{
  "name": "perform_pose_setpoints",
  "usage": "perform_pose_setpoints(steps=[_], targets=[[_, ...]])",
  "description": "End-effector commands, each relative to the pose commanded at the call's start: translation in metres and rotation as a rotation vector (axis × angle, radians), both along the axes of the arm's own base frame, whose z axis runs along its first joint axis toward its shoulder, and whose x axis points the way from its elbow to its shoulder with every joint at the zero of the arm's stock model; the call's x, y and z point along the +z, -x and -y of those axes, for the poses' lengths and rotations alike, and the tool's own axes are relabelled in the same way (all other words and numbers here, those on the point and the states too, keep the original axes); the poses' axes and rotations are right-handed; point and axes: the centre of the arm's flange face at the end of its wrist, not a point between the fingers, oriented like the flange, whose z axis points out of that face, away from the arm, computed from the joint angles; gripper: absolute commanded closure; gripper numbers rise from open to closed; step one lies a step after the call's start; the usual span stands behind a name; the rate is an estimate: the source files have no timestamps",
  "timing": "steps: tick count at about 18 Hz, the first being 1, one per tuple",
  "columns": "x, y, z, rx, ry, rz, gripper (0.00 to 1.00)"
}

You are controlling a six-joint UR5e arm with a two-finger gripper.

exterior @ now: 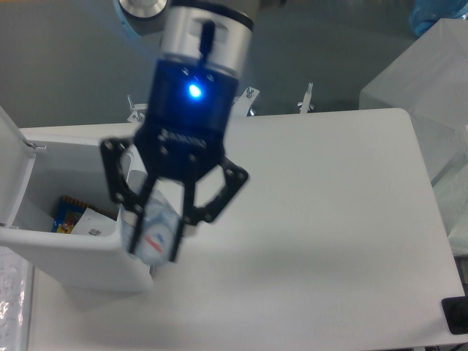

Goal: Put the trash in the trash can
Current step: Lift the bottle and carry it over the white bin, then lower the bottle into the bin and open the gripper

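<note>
You are working in a robotics lab: the arm's base (150,11) is sitting bolted at the edge of a plain white table (329,219), with grey flooring and clear plastic sheeting (417,73) showing around it.
</note>
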Motion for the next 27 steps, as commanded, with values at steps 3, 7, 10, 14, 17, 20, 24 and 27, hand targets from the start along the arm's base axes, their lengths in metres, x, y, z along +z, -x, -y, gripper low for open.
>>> perform_pose_setpoints(steps=[3,7,10,14,17,20,24,27], targets=[[-0.002,-0.027,-0.012,-0.047,0.000,0.012,0.87],[-0.030,-0.055,-0.028,-0.126,0.023,-0.001,0.87],[-0.051,-0.069,-0.026,-0.173,0.033,-0.037,0.86],[-0.062,-0.081,-0.026,-0.207,0.046,-0.052,0.78],[-0.062,-0.085,-0.022,-0.237,0.044,-0.093,0.67],[-0.063,-0.089,-0.017,-0.253,0.043,-0.115,0.44],[-0.069,-0.091,-0.009,-0.262,0.054,-0.123,0.00],[-0.067,-0.080,-0.005,-0.243,0.050,-0.127,0.00]])
